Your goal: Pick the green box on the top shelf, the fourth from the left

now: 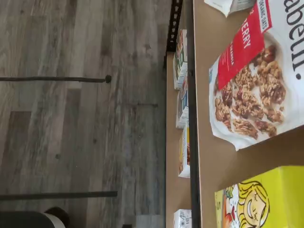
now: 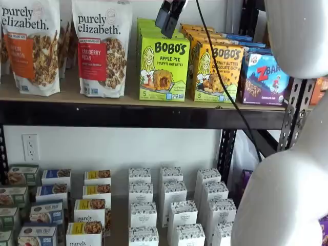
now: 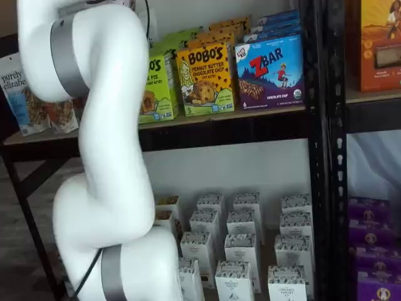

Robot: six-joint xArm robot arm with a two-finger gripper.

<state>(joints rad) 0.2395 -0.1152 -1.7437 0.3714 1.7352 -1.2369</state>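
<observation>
A shelf view shows my gripper's fingers close together, just above the green box (image 2: 164, 67); grasping and lifting remain.

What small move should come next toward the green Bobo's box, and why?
Probably ease the gripper down and slightly forward. In a shelf view its black fingers hang above the green box, near its top edge, not around it, and the box stands untouched on the top shelf.

A glossy white arm (image 3: 100, 182) with grey joint bands trails a thin black cable (image 2: 218, 66).
</observation>
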